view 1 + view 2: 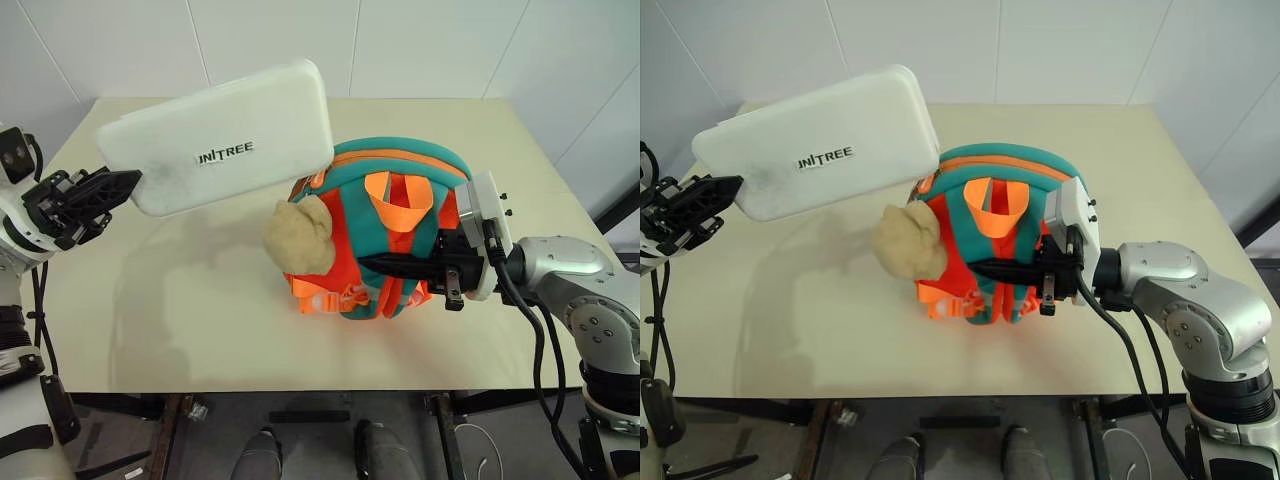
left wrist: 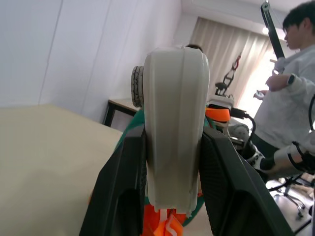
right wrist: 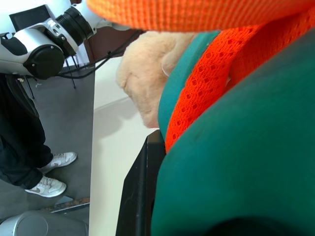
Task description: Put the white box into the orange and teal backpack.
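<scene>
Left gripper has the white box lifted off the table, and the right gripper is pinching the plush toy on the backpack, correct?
Not quite. The right gripper is shut on the backpack itself, at its teal and orange straps; the plush toy hangs free beside it, as the left eye view shows. The left gripper does hold the white box above the table.

The 2 head views looked forward and down over the table [image 1: 200, 330], sharing the whole tabletop. The left wrist view faced along its pincer [image 2: 172, 196], closely framing the white box [image 2: 174, 123]. The right wrist view pressed against the backpack [image 3: 236, 162].
</scene>
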You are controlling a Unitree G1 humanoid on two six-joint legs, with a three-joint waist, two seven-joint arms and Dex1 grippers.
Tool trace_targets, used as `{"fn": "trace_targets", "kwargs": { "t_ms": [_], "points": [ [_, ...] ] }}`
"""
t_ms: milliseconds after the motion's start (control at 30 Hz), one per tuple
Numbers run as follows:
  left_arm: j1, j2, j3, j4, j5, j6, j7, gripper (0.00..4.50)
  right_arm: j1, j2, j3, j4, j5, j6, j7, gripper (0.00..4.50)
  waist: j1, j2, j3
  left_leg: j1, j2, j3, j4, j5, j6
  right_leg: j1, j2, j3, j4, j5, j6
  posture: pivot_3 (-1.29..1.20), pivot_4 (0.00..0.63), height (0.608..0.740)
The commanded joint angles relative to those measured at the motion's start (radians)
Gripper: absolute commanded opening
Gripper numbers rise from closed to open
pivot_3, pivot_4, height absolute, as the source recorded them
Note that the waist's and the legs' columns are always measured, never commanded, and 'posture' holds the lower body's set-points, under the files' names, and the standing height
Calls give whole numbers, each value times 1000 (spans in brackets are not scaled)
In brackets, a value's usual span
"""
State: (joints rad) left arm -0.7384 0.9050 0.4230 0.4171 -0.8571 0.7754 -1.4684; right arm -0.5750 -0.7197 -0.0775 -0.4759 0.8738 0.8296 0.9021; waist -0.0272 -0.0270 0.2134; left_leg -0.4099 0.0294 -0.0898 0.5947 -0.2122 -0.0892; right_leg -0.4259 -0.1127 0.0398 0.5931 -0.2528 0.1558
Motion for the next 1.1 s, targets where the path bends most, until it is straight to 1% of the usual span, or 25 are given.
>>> {"fn": "trace_targets", "kwargs": {
  "t_ms": [33, 133, 300, 567, 800, 933, 1100],
  "points": [
    [-30, 32, -14, -52, -5, 20, -9, 1163, -12, -2, -4, -5, -6, -27, 7, 0, -1, 0, 0, 0, 0, 0, 0, 0, 0, 0, 0, 0, 0, 0, 0, 0, 150, 740],
    [-63, 51, -44, -52, 26, 2, -2, 1163, -18, -2, 4, 6, -15, -33, 15, 0, -1, 0, 0, 0, 0, 0, 0, 0, 0, 0, 0, 0, 0, 0, 0, 0, 150, 740],
    [-95, 85, -57, -11, 59, -25, -18, 1163, -18, -3, 4, 12, -17, -38, 18, 0, -1, 0, 0, 0, 0, 0, 0, 0, 0, 0, 0, 0, 0, 0, 0, 0, 150, 740],
    [-110, 173, -73, 46, 95, -39, -74, 1163, -10, -5, 5, 27, -26, -50, 23, 0, -2, 0, 0, 0, 0, 0, 0, 0, 0, 0, 0, 0, 1, 0, 0, 0, 150, 740],
    [-100, 245, -81, 128, 132, -91, -136, 1163, -11, 7, 18, 45, -39, -61, 31, 0, -2, 0, 0, 0, 0, 0, 0, 0, 0, 0, 0, 0, 1, 0, -1, 0, 150, 740],
    [-85, 267, -86, 151, 117, -107, -146, 1163, -13, 12, 24, 56, -44, -68, 37, 0, -2, 0, 0, 0, 0, 0, 0, 0, 0, 0, 0, 0, 1, -1, -1, 0, 150, 740],
    [-43, 272, -87, 154, 76, -121, -146, 1163, -19, 24, 32, 71, -60, -75, 49, 0, -2, 0, 0, 0, 0, 0, 0, 0, 0, 0, 0, 0, 1, -1, -1, 0, 150, 740]
  ]
}}
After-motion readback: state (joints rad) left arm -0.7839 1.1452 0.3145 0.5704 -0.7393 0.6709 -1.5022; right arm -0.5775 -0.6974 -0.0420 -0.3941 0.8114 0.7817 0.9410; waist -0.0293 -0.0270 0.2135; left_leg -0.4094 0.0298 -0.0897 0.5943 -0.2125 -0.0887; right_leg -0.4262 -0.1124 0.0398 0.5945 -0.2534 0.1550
